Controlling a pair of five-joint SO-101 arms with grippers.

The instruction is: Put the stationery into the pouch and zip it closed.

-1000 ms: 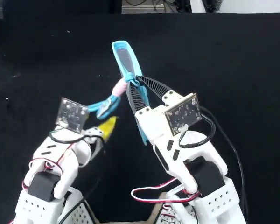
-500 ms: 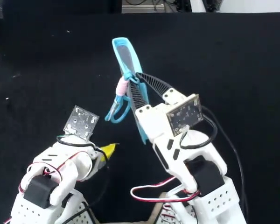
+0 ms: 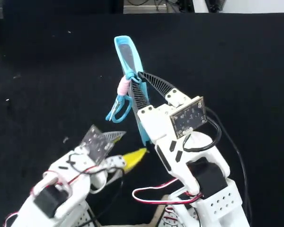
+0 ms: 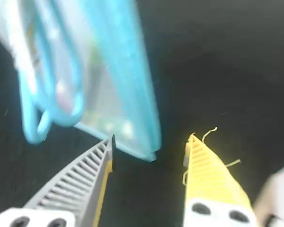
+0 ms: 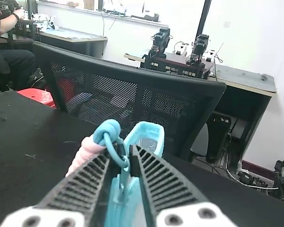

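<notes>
I see the pouch (image 3: 128,54) standing on edge over the black table (image 3: 47,61), with the right gripper (image 3: 135,79) at its upper rim. In the right wrist view that gripper (image 5: 124,153) has its black fingers pressed nearly together, pinching the pouch (image 5: 146,137) where a blue loop (image 5: 111,135) and a pink tag (image 5: 87,153) are attached. The loop (image 3: 118,109) hangs free beside the pouch. My left gripper (image 3: 133,142) sits near the pouch's lower corner. Its grey and yellow fingers are spread wide and hold nothing. In the left wrist view the corner of the pouch (image 4: 118,71) appears just beyond the left gripper (image 4: 151,141). I cannot tell whether they touch.
</notes>
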